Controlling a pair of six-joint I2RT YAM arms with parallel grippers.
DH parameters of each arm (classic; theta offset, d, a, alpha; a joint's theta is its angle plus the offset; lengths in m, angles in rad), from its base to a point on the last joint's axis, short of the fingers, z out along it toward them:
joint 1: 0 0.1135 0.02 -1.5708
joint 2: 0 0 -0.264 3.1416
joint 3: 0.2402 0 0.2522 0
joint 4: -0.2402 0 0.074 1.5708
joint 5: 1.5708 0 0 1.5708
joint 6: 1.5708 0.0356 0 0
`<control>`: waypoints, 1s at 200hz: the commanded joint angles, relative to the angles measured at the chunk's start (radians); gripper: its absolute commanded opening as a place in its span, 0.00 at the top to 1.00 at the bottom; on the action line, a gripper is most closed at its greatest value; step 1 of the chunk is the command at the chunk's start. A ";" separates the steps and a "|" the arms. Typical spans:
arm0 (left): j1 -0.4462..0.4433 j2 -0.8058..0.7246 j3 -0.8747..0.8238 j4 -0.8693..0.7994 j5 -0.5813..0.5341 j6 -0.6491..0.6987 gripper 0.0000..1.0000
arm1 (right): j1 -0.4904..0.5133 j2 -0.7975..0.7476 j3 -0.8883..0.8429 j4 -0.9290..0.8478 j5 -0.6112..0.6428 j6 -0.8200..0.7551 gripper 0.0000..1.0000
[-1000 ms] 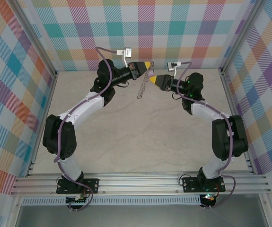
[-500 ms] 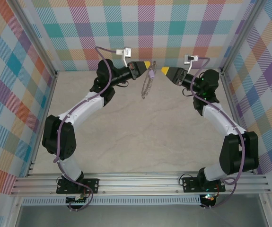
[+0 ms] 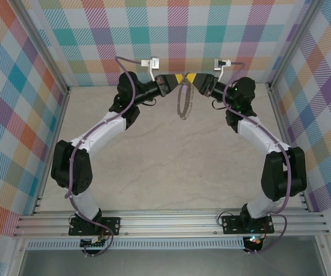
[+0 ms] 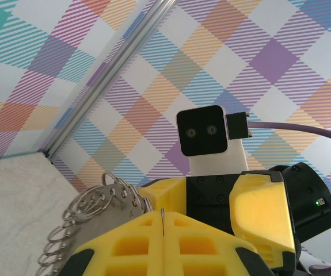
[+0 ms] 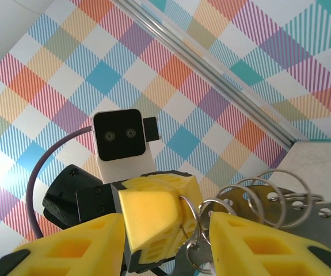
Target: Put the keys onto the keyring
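My left gripper is pinched tight on the top rim of the keyring, its fingers pressed flat together in the left wrist view. The ring hangs from that pinch, in the air above the far middle of the table and close to the far wall. My right gripper faces it tip to tip. Its fingers stand apart, with the ring's top loops and the other gripper's tip between them. I see no firm squeeze on the band from that side.

I judge the ring light and springy. It is a flat metal band with small wire rings through it that will swing and twist around a single pinch point, and bare metal will slide on the yellow pads if the hold loosens. The scalloped loops give natural notches, so I would hold across the rim with one loop seated between the pads, not on a smooth stretch. A second hold just beside the first would stop the turning.

The key is too small to tell from the loops here. I expect it to weigh almost nothing and slip easily, so I would take it by its head and leave its hole clear.
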 commanded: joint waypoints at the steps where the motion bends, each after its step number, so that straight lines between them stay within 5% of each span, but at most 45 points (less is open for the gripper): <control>1: -0.017 -0.056 0.008 0.079 -0.010 -0.013 1.00 | 0.011 0.019 0.034 0.034 0.007 0.000 0.58; 98: -0.018 -0.052 0.007 0.080 -0.016 -0.013 1.00 | 0.021 0.047 0.049 0.064 -0.017 0.021 0.69; 178: -0.019 -0.048 0.007 0.081 -0.015 -0.017 1.00 | 0.020 0.056 0.072 0.052 -0.024 0.015 1.00; 200: -0.019 -0.045 0.012 0.069 -0.012 -0.015 1.00 | 0.018 0.061 0.089 0.027 -0.033 -0.001 1.00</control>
